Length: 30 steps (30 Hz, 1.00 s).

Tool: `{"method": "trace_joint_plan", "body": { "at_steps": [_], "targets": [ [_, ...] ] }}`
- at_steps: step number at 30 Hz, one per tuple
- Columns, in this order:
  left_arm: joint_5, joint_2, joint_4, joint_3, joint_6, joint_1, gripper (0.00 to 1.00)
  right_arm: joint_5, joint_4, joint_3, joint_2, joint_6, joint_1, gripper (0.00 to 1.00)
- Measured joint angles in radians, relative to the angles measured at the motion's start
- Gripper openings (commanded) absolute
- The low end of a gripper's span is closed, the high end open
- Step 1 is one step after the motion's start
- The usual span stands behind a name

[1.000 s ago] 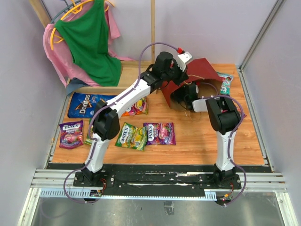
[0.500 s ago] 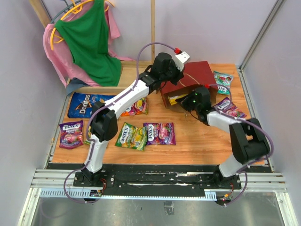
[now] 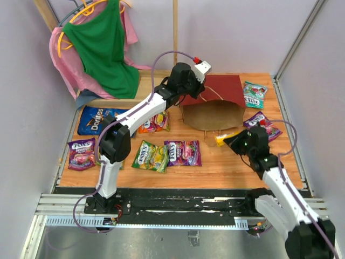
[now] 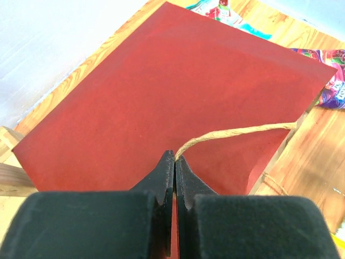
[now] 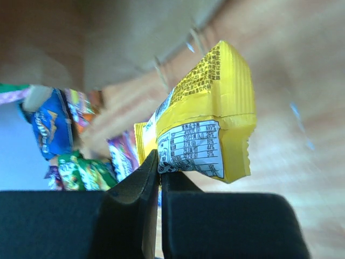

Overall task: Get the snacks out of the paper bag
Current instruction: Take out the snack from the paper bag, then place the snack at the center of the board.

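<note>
Eight packets already lie about the counter [image 3: 226,164], and a ninth is now on its way out. The right jaws are clamped on the edge of a small yellow packet [image 5: 207,124], held just in front of the paper bag [image 3: 213,108] and clear of its opening. A second ago that arm was reaching into the tipped bag, and half a second ago its jaws were still at the mouth. It has since drawn back toward the near edge with the packet in tow, so this snack counts as extracted and, by my reading, needs only to be set down. The left jaws are pinched shut on the bag's cord handle [image 4: 232,132] at the far side. The bag has settled from its tilted pose to lie flatter, dark red toward the back and brown kraft toward the front. On the left lie the blue Doritos bag [image 3: 97,120], a purple packet [image 3: 82,152], an orange packet [image 3: 155,123], a yellow-green packet [image 3: 151,155], a partly hidden green one and a purple-green packet [image 3: 182,152]. A teal packet [image 3: 253,93] and another purple packet [image 3: 262,124] sit right of the bag. Whether anything remains inside cannot be seen.
</note>
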Motion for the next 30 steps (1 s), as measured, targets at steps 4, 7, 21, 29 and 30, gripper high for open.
{"method": "trace_joint_plan", "body": {
  "at_steps": [4,7,21,29,30],
  "targets": [
    [0.003,-0.026,0.027,-0.04,-0.006,0.0,0.01,0.023,-0.212,-0.11,-0.239,0.0,-0.004,0.03],
    [0.011,-0.047,0.05,-0.075,-0.021,0.0,0.01,0.033,-0.347,-0.175,-0.395,0.01,-0.004,0.19],
    [0.04,-0.047,0.048,0.005,-0.057,0.0,0.01,0.138,-0.59,-0.072,-0.412,-0.058,-0.004,0.67],
    [0.039,-0.04,0.039,0.03,-0.06,0.0,0.02,0.14,-0.348,0.065,0.04,-0.217,0.003,0.61],
    [0.038,-0.039,0.037,0.03,-0.06,0.0,0.02,0.144,-0.315,0.062,0.067,-0.221,0.013,0.62]
  ]
}}
